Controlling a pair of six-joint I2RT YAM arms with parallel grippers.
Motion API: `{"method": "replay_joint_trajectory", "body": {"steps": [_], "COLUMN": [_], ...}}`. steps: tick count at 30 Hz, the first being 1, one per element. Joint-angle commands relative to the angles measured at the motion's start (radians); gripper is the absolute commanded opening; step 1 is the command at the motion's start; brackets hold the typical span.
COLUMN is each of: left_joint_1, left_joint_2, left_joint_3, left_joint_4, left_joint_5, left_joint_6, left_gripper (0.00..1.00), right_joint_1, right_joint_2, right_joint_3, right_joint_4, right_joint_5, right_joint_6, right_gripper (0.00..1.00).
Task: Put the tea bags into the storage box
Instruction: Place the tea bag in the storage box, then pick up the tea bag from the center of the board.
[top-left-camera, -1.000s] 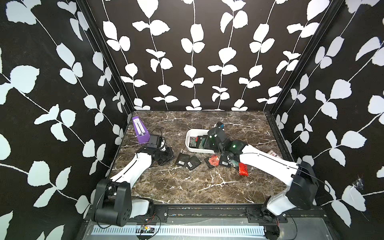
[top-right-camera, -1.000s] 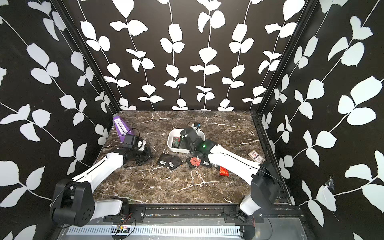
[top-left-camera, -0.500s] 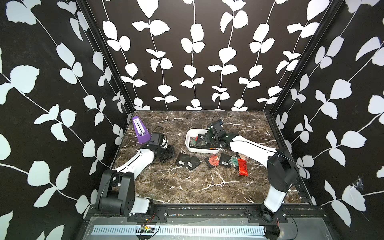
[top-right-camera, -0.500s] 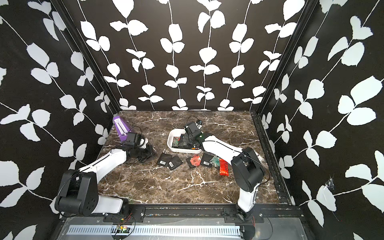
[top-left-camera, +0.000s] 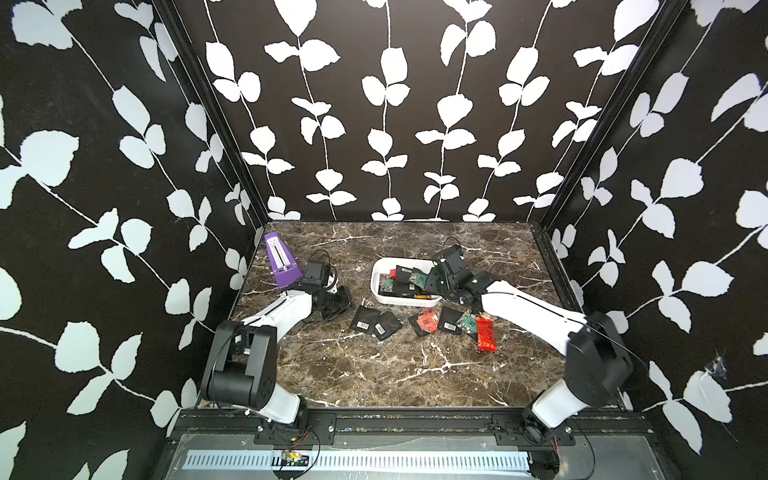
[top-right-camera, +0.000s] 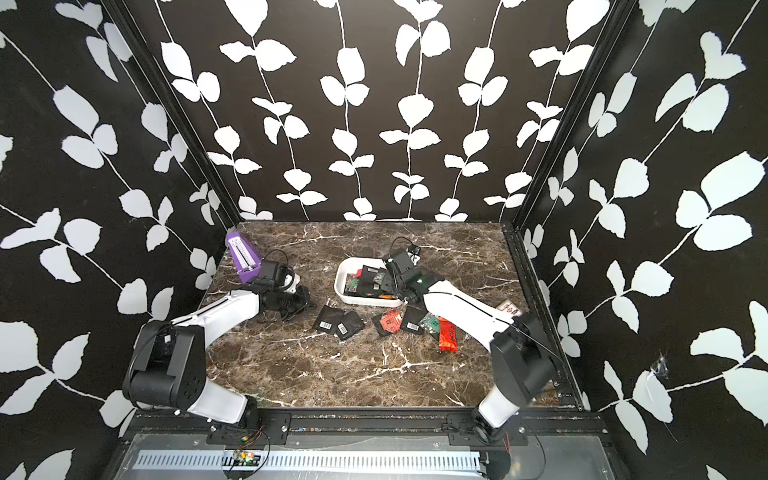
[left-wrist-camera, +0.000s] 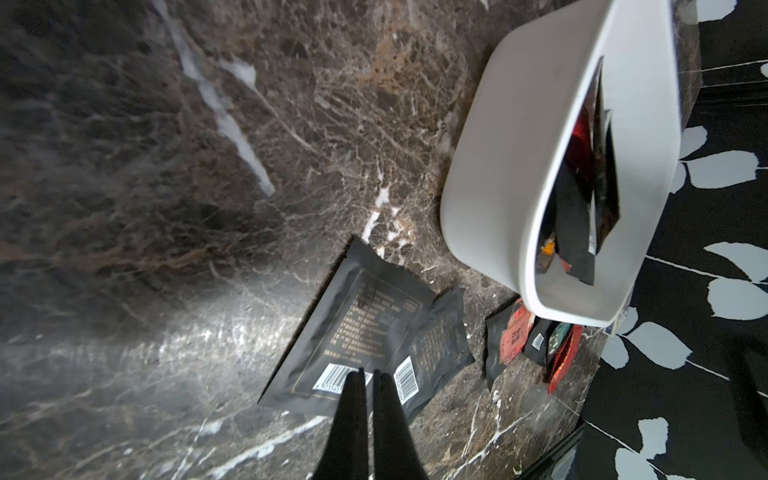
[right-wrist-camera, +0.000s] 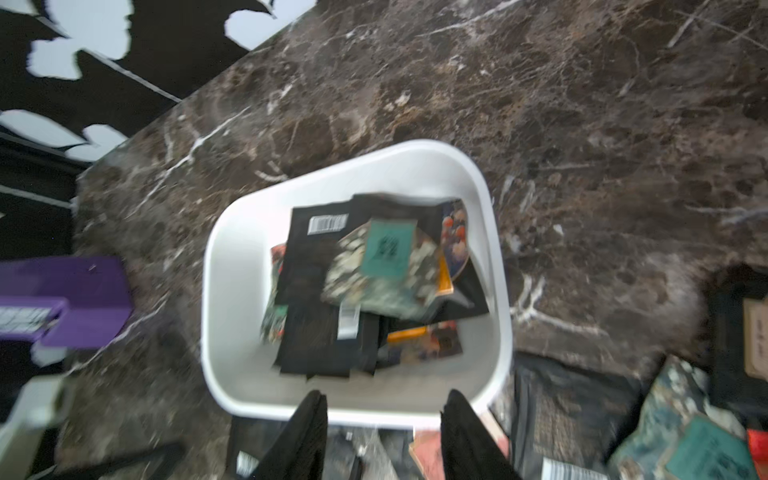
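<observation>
- Right gripper (right-wrist-camera: 384, 399): jaws apart, empty, poised above the rim of the storage box (right-wrist-camera: 232, 291).
- Left gripper (left-wrist-camera: 368, 374): fingers closed together, holding nothing, tips pointing at two black tea bags (left-wrist-camera: 357, 332) on the marble table (left-wrist-camera: 166, 208).
- Storage box: mid-table, containing a loose pile of tea bags (right-wrist-camera: 374, 270), black, green and orange.
- Loose tea bags (top-left-camera: 453, 322): on the table just in front of the box.
- Purple metronome (top-left-camera: 280, 266): near the left wall, well apart from the box.

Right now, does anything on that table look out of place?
A purple metronome stands by the left wall, unrelated to tea. Loose tea bags lie overlapping in front of the storage box; those inside are piled askew.
</observation>
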Motion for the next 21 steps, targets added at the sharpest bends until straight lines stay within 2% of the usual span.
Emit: {"method": "replay_joint_trajectory", "body": {"steps": [1, 4, 9, 15, 21], "left_joint_1": [0.000, -0.017, -0.040, -0.043, -0.043], "left_joint_2": [0.017, 0.033, 0.062, 0.086, 0.121], "left_joint_3": [0.017, 0.015, 0.021, 0.006, -0.006], "left_joint_4": [0.032, 0.050, 0.063, 0.061, 0.080], "left_joint_5": [0.015, 0.007, -0.006, -0.041, -0.046], "left_joint_6": [0.007, 0.003, -0.002, 0.015, 0.020], "left_gripper": [0.00, 0.00, 0.00, 0.00, 0.00], "right_joint_1": [0.085, 0.190, 0.307, 0.331, 0.332], "right_joint_2": [-0.047, -0.011, 0.152, 0.286, 0.343], "right_joint_3": [-0.050, -0.056, 0.000, 0.037, 0.064], "right_joint_4": [0.019, 0.061, 0.145, 0.277, 0.303], "right_joint_5": [-0.014, -0.019, -0.058, -0.093, -0.096], "right_joint_6": [0.003, 0.038, 0.094, 0.165, 0.180], "right_gripper": [0.45, 0.41, 0.33, 0.31, 0.30]}}
